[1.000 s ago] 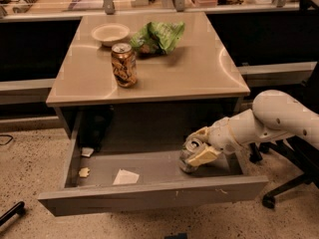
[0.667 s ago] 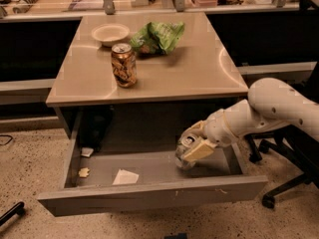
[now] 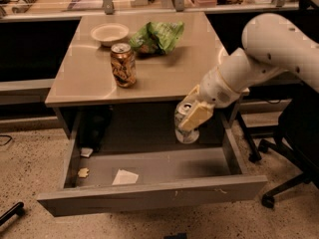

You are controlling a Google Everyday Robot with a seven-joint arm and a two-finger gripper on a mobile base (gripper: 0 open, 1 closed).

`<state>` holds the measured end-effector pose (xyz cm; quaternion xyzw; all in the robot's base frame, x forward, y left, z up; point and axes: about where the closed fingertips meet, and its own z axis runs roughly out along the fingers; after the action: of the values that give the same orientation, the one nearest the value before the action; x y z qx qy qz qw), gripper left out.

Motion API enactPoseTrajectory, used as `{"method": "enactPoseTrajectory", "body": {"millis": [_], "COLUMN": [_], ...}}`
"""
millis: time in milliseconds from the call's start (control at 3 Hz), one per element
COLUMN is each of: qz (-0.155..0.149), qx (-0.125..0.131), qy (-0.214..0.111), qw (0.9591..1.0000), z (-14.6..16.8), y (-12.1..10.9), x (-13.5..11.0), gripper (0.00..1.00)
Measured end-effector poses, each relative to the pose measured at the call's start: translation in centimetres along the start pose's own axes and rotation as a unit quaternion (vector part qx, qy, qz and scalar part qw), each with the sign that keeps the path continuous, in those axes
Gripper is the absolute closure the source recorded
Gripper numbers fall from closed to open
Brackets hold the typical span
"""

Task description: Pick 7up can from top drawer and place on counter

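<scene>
7up can [image 3: 186,133]: small pale silvery cylinder, shiny top with pull tab, hanging in the air over the right rear part of the top drawer [image 3: 149,197], clear of its floor and just below the front edge of the table [image 3: 164,71]. It tilts slightly.

pincer [image 3: 192,118]: clamped on the can. A flat tan finger pad [image 3: 197,115] lies across the can's front; the other finger is hidden behind it. White rounded arm comes in from the right.

Drawer: pulled out, wide, shallow, matte grey metal, long flat front, low side walls. Inside: white paper scrap [image 3: 125,177], a tan crumb [image 3: 83,173], a dark shape [image 3: 94,128] at rear left.

Table: glossy tan square top. On it: brown-gold patterned can [image 3: 123,64] upright, pale round bowl [image 3: 109,34], crinkled green bag [image 3: 158,36].
</scene>
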<state>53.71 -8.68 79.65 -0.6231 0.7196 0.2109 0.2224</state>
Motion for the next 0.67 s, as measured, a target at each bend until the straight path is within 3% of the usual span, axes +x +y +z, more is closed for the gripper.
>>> {"method": "enactPoseTrajectory", "body": {"millis": [333, 667], "qz": [-0.011, -0.036], "qx": [0.025, 0.077], "qy": [0.030, 0.021], "qw": [0.9992, 0.9962], "z": [-5.7, -12.3], "y": [-1.3, -2.6], "x": [-4.8, -10.5], "gripper": [1.00, 1.00]}}
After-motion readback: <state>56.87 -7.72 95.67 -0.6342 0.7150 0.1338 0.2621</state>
